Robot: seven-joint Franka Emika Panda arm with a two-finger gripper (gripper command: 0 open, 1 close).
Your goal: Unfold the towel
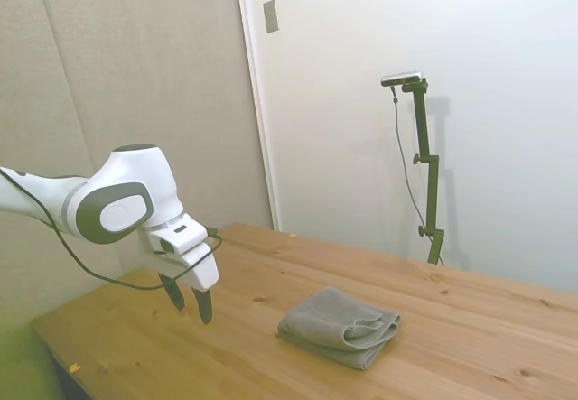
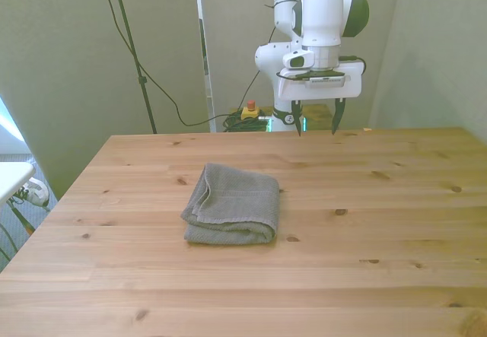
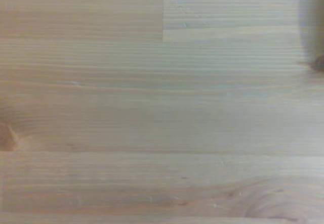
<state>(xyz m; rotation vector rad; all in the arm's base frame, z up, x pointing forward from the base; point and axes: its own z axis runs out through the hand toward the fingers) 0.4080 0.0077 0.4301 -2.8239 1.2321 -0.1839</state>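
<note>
The towel [image 2: 231, 214] is seen folded into a thick pad near the middle of the table [image 2: 380, 238], with its layered loose edges turned toward the front view's left and a rounded fold along the side nearest that camera. The gripper [image 2: 313, 121] is held above the table's far edge, well apart from the towel, with its fingers spread and nothing between them; in the side view it [image 1: 190, 299] is seen above bare wood, with the towel [image 1: 340, 326] lying further along the table. Only wood grain is shown in the wrist view, so the towel is not yet under the hand. The task is judged to be at its very start: no layer has been lifted, and the approach is the step in hand. For the next move, the gripper would have to be carried over to the loose edges, lowered until only the top layer is pinched, and that layer drawn across and away from the fold.
</note>
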